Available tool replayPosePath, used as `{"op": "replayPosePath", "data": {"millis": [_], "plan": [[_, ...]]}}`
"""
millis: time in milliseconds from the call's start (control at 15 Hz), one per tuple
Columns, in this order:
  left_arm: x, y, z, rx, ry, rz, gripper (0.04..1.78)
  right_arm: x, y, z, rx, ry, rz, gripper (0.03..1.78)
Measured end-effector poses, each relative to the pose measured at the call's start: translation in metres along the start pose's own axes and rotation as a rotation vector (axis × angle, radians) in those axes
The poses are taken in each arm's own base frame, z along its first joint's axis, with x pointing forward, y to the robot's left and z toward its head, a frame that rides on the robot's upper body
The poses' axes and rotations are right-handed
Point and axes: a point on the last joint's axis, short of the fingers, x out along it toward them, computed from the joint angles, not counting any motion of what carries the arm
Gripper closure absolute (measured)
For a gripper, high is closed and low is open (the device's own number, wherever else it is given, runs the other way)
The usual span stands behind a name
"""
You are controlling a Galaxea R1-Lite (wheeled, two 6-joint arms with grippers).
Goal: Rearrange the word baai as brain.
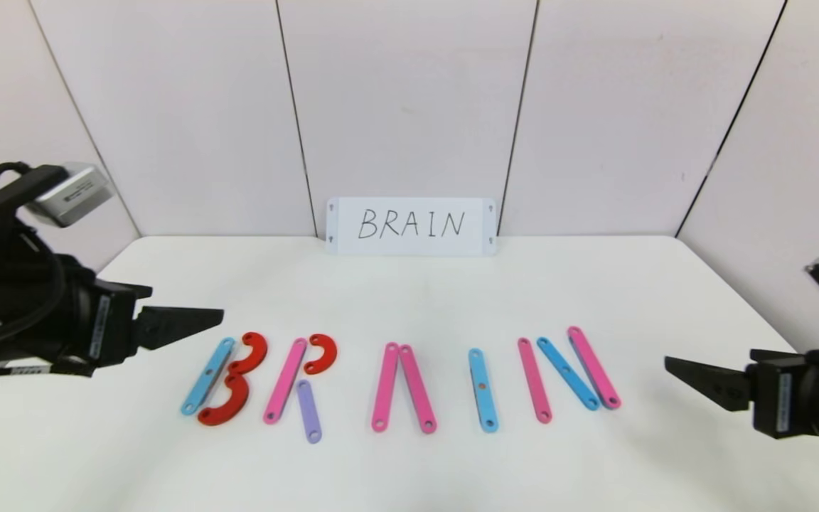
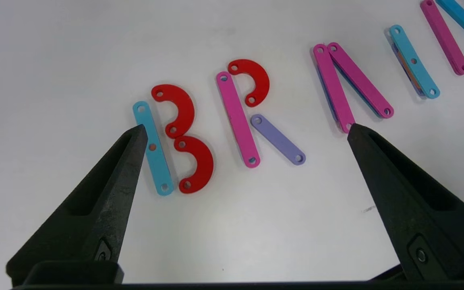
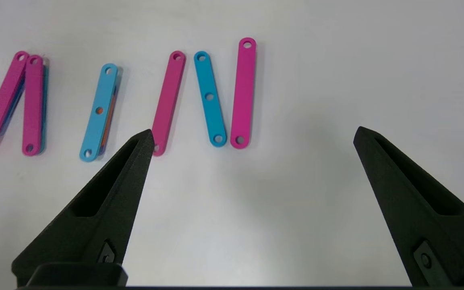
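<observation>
Backdrop: pale wall panels (image 1: 409,99) stood behind a white counter (image 1: 409,299), with a white card (image 1: 410,226) hand-lettered "BRAIN" propped at the counter's far edge.
Word on counter: the flat plastic pieces lay in one row across the near middle of the counter, reading B, R, A, I, N from the robot's left to its right.
Letter B: a blue strip (image 1: 207,376) with two red C-curves, the upper (image 1: 251,353) and the lower (image 1: 228,402), just beside it and touching each other.
Letter R: a pink strip (image 1: 285,380), a red C-curve (image 1: 321,353) at its top, and a short purple strip (image 1: 308,411) as the leg.
Letter A: two pink strips (image 1: 402,386) meeting at the top and spread at the bottom; no crossbar.
Letter I: a single blue strip (image 1: 483,390).
Letter N: a pink strip (image 1: 534,380), a blue diagonal (image 1: 568,373), and a second pink strip (image 1: 593,367) close beside it.
Left end effector (image 1: 189,323): fingers wide apart, holding nothing, hovering above the counter near the B.
Right end effector (image 1: 694,380): fingers wide apart, empty, well apart from the N on the robot's right.
</observation>
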Motion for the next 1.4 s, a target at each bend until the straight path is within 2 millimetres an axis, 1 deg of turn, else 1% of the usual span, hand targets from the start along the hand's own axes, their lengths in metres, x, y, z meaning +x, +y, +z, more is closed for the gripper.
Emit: {"op": "replayPosePath", "data": {"millis": [200,400,667,800,933,1000,1133,1400], "plan": [[-0.043,-0.011,-0.033,0.012,-0.057,0.020,0.08,-0.052,-0.008,-0.016,-0.004,-0.043,0.015,0.08],[-0.082,-0.021,-0.069,0.021,-0.102,0.065,0.08,-0.097,-0.018,-0.042,-0.035,-0.100,0.017,0.08],[-0.127,-0.033,-0.118,0.031,-0.183,0.133,0.08,-0.142,-0.030,-0.075,-0.057,-0.248,-0.001,0.08],[-0.144,-0.038,-0.140,0.033,-0.227,0.163,0.08,-0.157,-0.033,-0.085,-0.027,-0.303,-0.083,0.08],[-0.155,-0.040,-0.155,0.010,-0.256,0.239,0.08,-0.166,-0.035,-0.087,0.007,-0.361,-0.225,0.08],[-0.159,-0.040,-0.157,-0.004,-0.277,0.269,0.08,-0.171,-0.035,-0.087,0.028,-0.389,-0.286,0.08],[-0.165,-0.044,-0.158,-0.034,-0.312,0.310,0.08,-0.179,-0.032,-0.084,0.057,-0.434,-0.347,0.08],[-0.175,-0.054,-0.160,-0.071,-0.340,0.403,0.08,-0.184,-0.028,-0.083,0.092,-0.465,-0.423,0.08]]}}
